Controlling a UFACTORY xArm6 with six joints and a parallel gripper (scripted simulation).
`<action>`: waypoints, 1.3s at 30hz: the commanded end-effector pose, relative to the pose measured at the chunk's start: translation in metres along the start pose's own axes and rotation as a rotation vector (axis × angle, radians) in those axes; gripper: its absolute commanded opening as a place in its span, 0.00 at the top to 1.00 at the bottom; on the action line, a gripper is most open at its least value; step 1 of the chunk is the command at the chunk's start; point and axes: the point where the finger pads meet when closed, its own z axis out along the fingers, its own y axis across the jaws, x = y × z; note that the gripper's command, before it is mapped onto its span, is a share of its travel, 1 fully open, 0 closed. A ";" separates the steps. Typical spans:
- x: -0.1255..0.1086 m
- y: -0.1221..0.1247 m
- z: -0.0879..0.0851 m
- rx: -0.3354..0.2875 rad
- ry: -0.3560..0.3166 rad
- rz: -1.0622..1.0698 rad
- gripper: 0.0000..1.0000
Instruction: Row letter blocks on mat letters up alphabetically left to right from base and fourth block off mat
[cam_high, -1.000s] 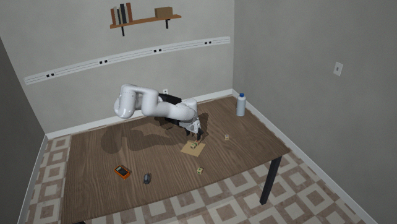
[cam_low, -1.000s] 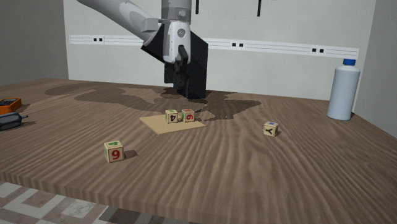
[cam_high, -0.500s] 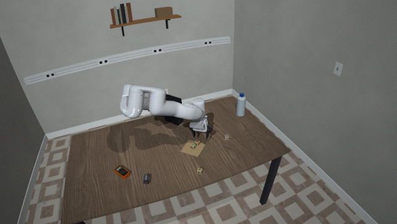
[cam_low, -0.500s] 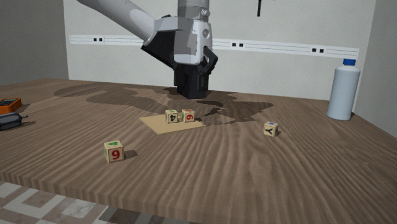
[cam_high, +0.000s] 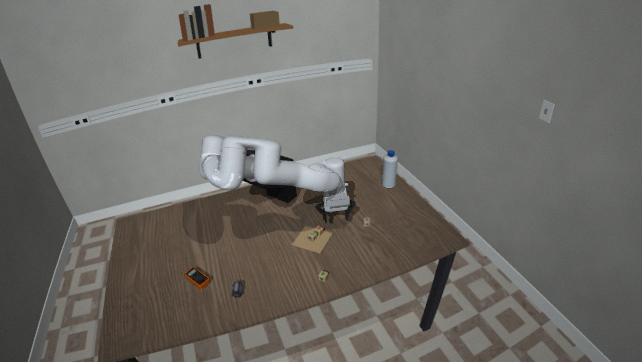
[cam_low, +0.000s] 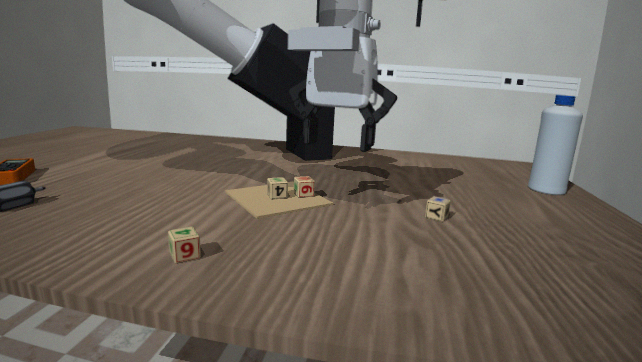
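A tan mat (cam_low: 277,200) (cam_high: 315,241) lies mid-table. Two wooden blocks stand side by side at its far edge: one with a black 4 on its side (cam_low: 277,188) and one with a red digit on its side (cam_low: 304,186); they also show in the top view (cam_high: 315,233). A third block with a red 9 on its side (cam_low: 184,244) (cam_high: 323,275) sits off the mat toward the table's front. A fourth block with a black Y on its side (cam_low: 437,208) (cam_high: 366,221) sits off the mat to the right. My gripper (cam_low: 337,135) (cam_high: 336,216) is open and empty, hovering above the table behind the mat.
A white bottle with a blue cap (cam_low: 555,146) (cam_high: 389,170) stands at the far right. An orange device (cam_high: 197,278) (cam_low: 15,169) and a small grey object (cam_high: 237,288) (cam_low: 17,194) lie on the left. The arm's black base (cam_low: 310,130) stands behind the mat.
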 end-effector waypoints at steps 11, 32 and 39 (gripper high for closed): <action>-0.009 -0.051 0.000 -0.009 -0.005 -0.396 0.00; -0.030 -0.104 0.002 -0.005 -0.010 -0.871 0.00; -0.043 -0.125 0.003 -0.001 -0.013 -1.083 0.00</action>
